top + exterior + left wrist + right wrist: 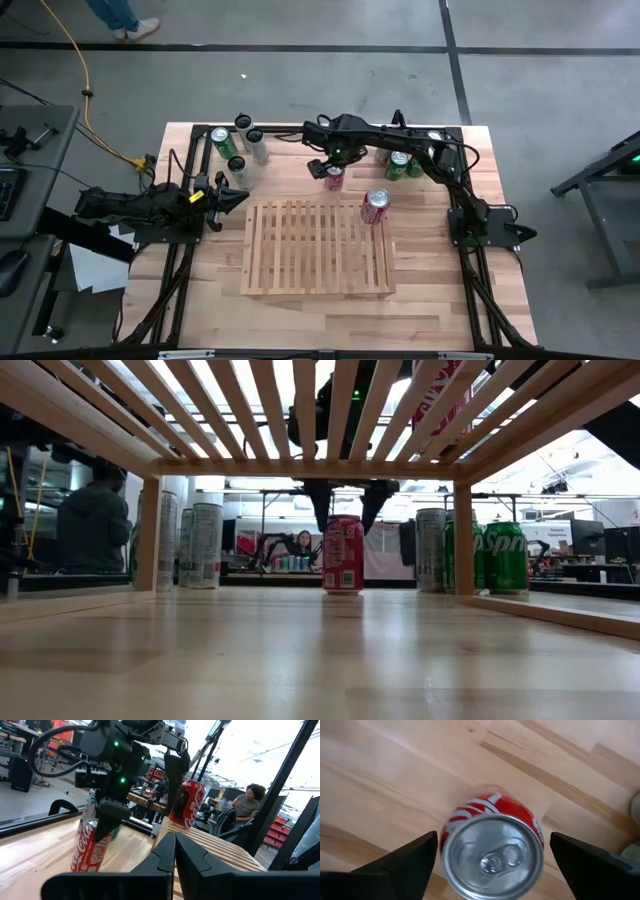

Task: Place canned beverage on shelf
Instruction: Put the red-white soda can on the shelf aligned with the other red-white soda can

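Note:
A red cola can (334,180) stands upright on the tabletop just beyond the far edge of the slatted shelf (318,250). My right gripper (492,865) hangs open over it and points down. Its two fingers (410,862) stand on either side of the can's top (492,857) with a gap on each side. In the low view the fingertips (322,515) are about level with the can's rim (343,520). A second red can (375,205) stands on the shelf's far right corner. My left gripper (235,197) waits shut at the table's left.
Green cans (400,165) stand at the table's far right, close to the right arm. Silver and green cans (235,145) stand at the far left. The shelf rests on short legs (150,530). People sit in the room beyond the table (247,802).

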